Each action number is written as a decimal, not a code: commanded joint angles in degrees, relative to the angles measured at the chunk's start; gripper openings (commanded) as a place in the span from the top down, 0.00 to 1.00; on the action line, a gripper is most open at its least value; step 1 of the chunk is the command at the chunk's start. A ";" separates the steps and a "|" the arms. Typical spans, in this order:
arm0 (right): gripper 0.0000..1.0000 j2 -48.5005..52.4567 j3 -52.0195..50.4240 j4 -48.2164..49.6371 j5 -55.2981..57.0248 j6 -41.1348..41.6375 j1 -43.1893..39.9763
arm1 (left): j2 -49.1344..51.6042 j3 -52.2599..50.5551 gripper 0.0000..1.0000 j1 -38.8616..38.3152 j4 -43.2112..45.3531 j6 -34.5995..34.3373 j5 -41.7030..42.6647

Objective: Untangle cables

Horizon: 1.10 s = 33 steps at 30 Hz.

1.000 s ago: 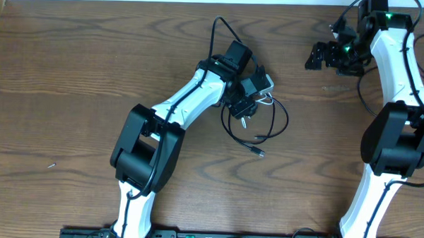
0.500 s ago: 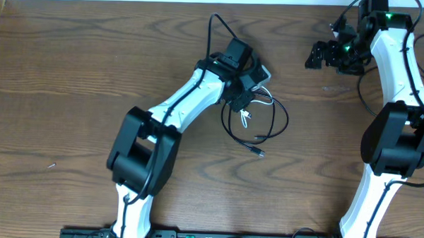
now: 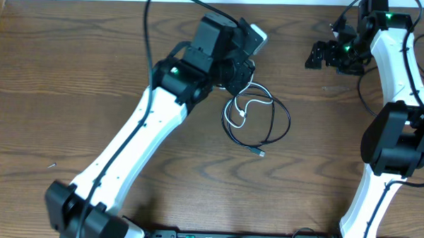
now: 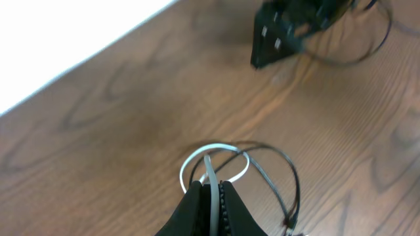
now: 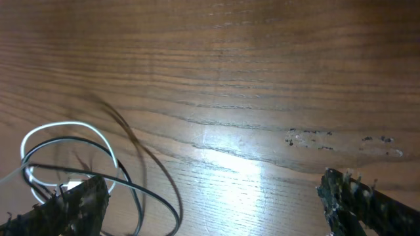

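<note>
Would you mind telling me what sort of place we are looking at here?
Probably a robotics lab bench: two white robot arms mounted at the edge of a wooden table, with a tangle of cables set out to work on.

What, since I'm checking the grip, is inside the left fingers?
A strand of the white cable, pinched between the shut left fingers. Whether a black cable is also caught is hidden by them.

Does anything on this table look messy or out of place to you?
Only the wiring: the white cable sits tangled with the black cables in a loose heap mid-table. The left end effector is pinching the white one. A few pale scuffs also mark the wood.
</note>
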 commanded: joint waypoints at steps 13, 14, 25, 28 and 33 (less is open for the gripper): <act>0.01 -0.15 -0.31 0.13 -5.35 0.22 0.72 | -13.25 1.40 0.92 3.58 20.68 -12.35 -3.82; 0.01 -0.15 -0.31 0.15 -6.49 -0.59 1.01 | -13.79 1.40 0.92 4.24 22.64 -13.86 -3.80; 0.01 -0.15 -0.31 0.17 -15.56 -7.69 5.42 | -16.63 1.40 0.92 8.94 34.88 -24.20 -3.78; 0.01 -0.15 -0.31 0.20 -15.41 -7.96 6.80 | -16.63 1.40 0.93 8.94 35.36 -24.33 -3.78; 0.01 -0.15 -0.31 0.31 -15.43 -8.02 8.15 | -16.63 1.40 0.92 8.94 36.35 -25.46 -3.80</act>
